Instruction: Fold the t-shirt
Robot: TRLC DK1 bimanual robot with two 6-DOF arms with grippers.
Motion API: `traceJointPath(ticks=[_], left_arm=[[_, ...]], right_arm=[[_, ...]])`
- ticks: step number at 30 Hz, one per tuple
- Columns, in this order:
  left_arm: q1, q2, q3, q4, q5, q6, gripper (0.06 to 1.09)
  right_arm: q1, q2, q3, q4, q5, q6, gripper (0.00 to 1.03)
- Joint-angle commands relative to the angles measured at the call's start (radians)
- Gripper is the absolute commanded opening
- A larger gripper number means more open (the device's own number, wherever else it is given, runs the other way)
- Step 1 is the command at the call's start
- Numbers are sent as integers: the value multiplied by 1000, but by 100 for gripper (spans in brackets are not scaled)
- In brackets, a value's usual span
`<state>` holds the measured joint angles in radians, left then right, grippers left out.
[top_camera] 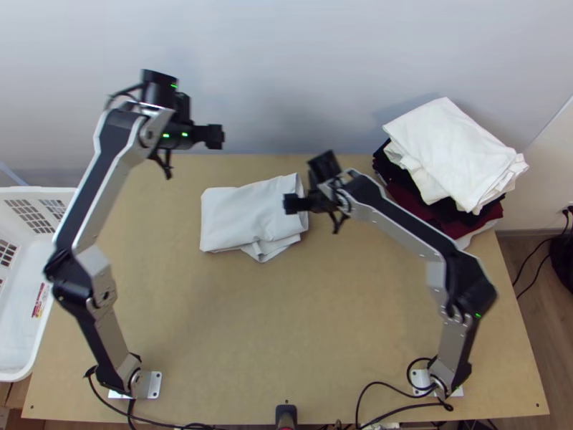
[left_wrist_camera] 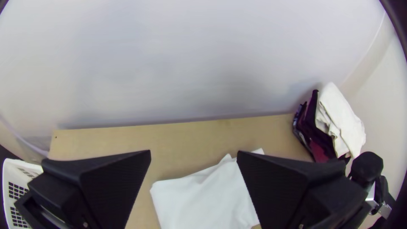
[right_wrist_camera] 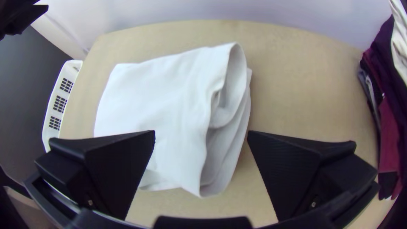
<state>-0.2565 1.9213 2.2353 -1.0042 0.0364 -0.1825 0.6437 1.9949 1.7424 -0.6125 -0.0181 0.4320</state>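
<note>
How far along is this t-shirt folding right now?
Looks mostly done: the white t-shirt lies in a compact, layered bundle on the table. Nothing is in hand; left gripper and right gripper are both open. Probably left: tidying the layer poking out along its near edge, then perhaps adding it to the clothes stack.

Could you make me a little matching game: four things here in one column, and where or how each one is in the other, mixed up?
1. White t-shirt
2. White basket
3. Stack of clothes
4. Right gripper

A. Open, over the t-shirt in the top view
B. At the table's far right corner
C. Folded, near the far edge, centre-left
D. By the table's left side

Right pairs: 1-C; 2-D; 3-B; 4-A
</note>
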Motion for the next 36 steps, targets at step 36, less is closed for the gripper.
traceJointPath(ticks=[36], left_arm=[[161,-120,-98,-53,-29,38,104]], right_arm=[[-177,189,108,-10,-338,208,98]])
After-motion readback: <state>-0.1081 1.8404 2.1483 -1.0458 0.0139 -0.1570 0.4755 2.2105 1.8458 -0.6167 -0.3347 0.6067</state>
